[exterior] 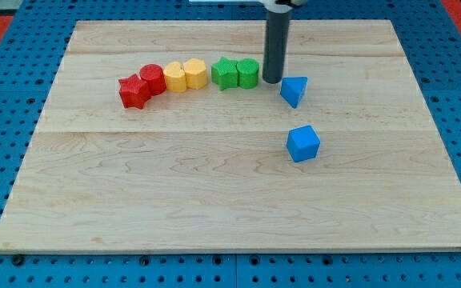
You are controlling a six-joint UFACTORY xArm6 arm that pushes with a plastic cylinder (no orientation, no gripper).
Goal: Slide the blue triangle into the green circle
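Camera view, nearest first: a blue cube (303,143) sits right of the board's (214,208) centre. Farther back, the blue triangle (294,90) lies just right of my tip (272,81), nearly touching; the tip is a bare rod grasping nothing. Immediately left of it stands the green circle (248,73), then a green star (225,74), two yellow blocks (186,76) and two red blocks (142,86) toward the far-left corner.

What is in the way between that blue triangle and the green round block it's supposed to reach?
Only my tip itself. It stands in the gap between the green circle on the view's left and the blue triangle on the right. No other block lies between them.
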